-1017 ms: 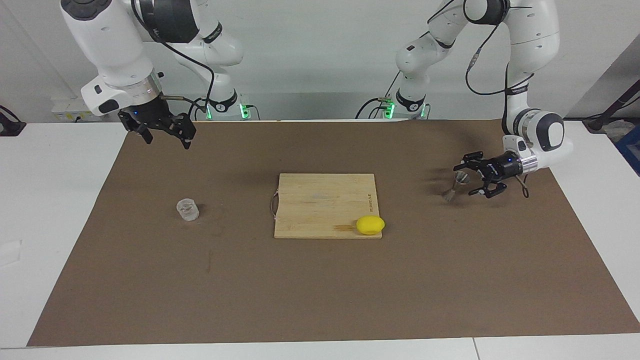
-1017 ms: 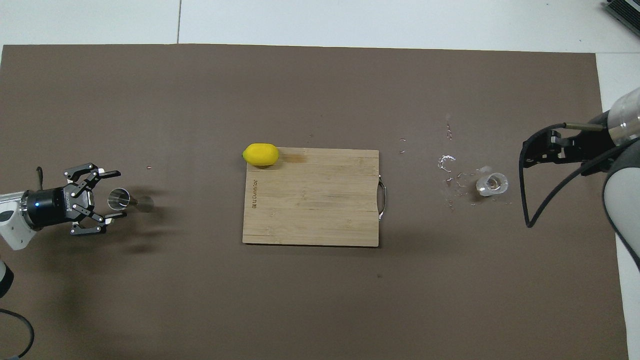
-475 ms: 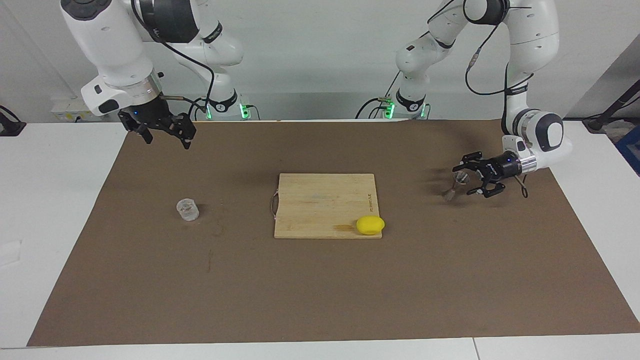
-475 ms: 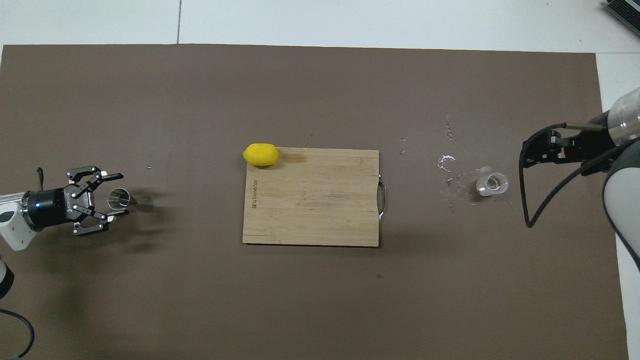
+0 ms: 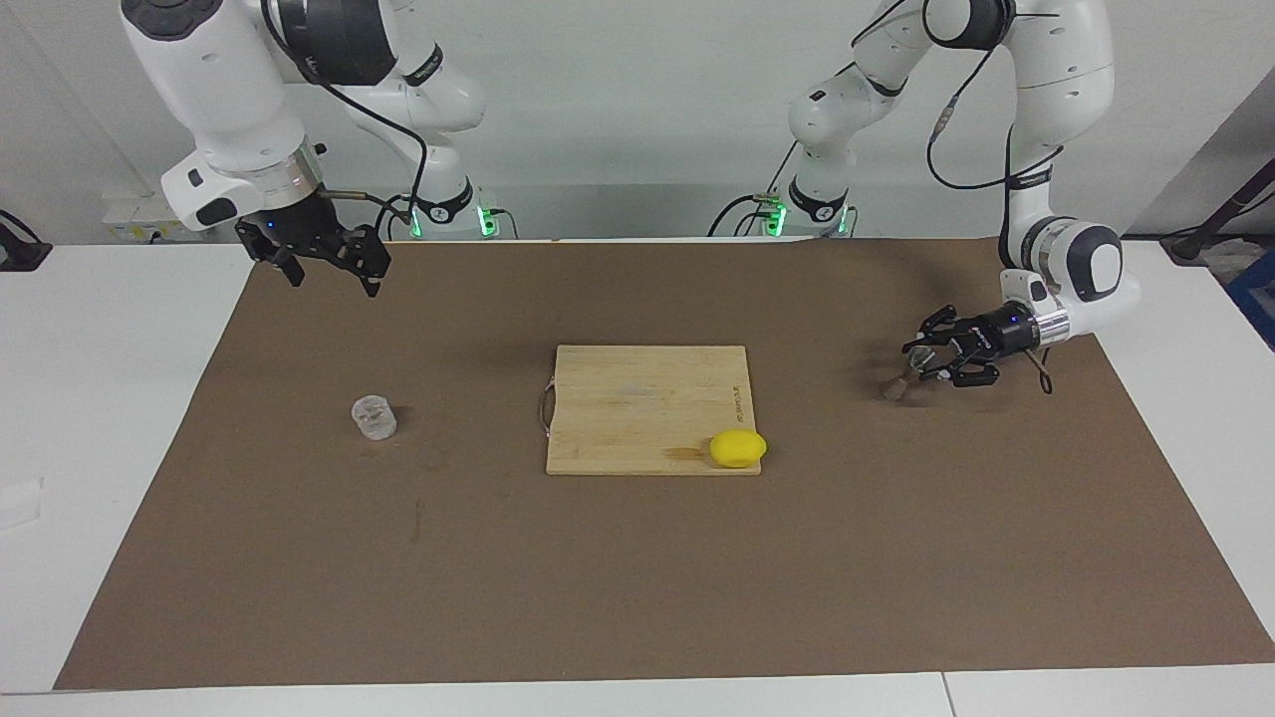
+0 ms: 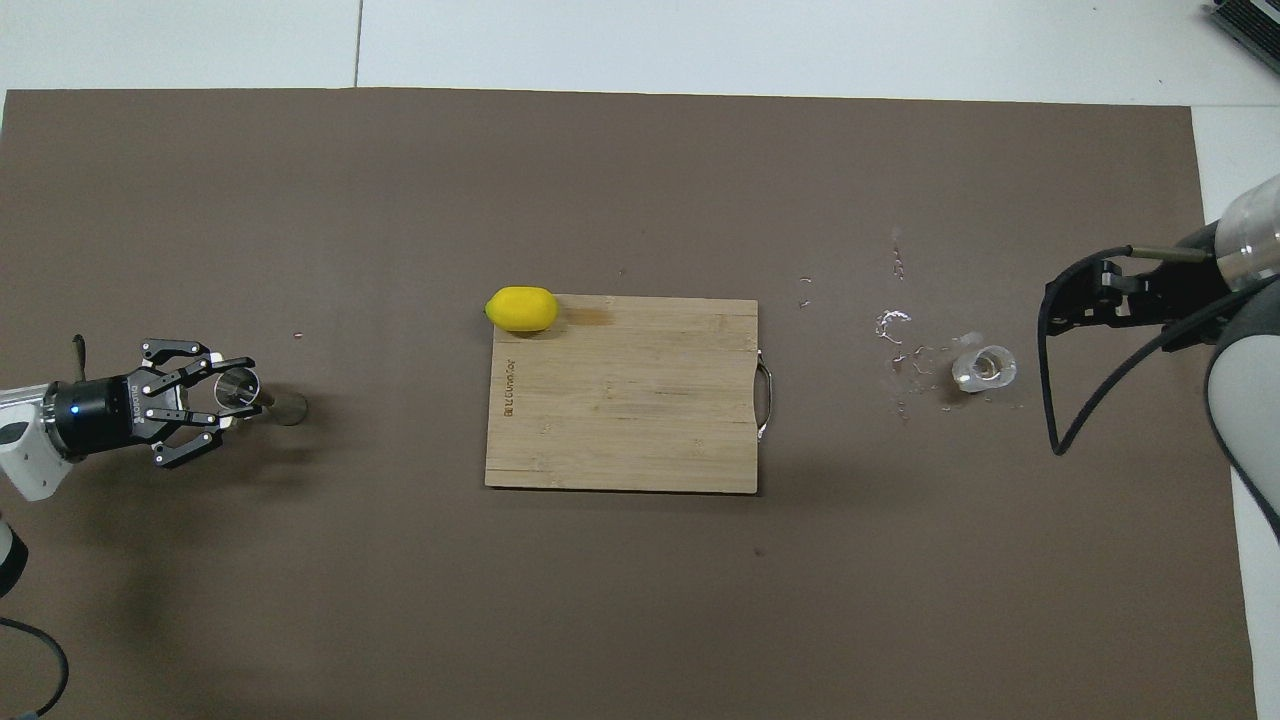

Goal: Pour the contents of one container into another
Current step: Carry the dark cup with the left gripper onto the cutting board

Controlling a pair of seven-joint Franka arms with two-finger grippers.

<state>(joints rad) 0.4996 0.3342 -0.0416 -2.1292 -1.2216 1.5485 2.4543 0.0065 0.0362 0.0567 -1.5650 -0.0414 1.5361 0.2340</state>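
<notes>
A brown mat [image 5: 637,558] covers my table [image 5: 110,398]. At its middle lies a wooden cutting board [image 5: 637,403] with a lemon [image 5: 738,448] on the corner farthest from me. Toward my right arm's end stands the clear cup [image 5: 374,417], droplets [image 6: 893,325] scattered beside it; my right gripper [image 5: 329,267] waits in the air, fingers spread. At my left arm's end my left gripper [image 5: 924,358] is clamped on the metal jigger [image 6: 255,395], which stands upright, foot on the mat.

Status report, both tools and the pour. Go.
Left tool shut on jigger. Right tool open, waiting above mat. Clear cup untouched. Nothing in the way.
</notes>
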